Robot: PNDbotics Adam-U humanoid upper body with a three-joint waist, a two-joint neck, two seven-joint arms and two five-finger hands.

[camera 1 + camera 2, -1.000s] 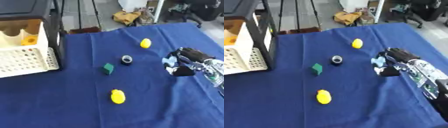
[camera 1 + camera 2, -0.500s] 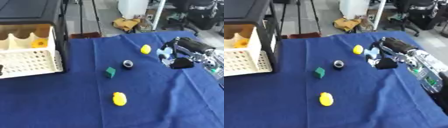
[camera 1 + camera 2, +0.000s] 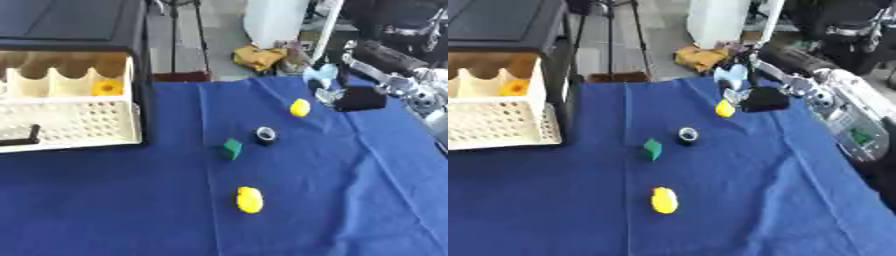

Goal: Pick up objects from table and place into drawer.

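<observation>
Drawer (image 3: 74,112) first, at the far left: cream, perforated at the front, pulled out of a black cabinet (image 3: 70,22), with a yellow object (image 3: 107,88) lying in one of its front compartments. Across the blue cloth (image 3: 114,200) to the right lie a green block (image 3: 231,148) and, just beside it, a small black-and-white ring (image 3: 265,134), with a yellow oval piece (image 3: 249,199) nearer the camera and a second yellow piece (image 3: 300,107) farther back. Right hand (image 3: 756,95) comes in from the upper right and hangs well above the table without gripping that far yellow piece — whether its fingers are curled or straight cannot be told, and the left hand does not show.
</observation>
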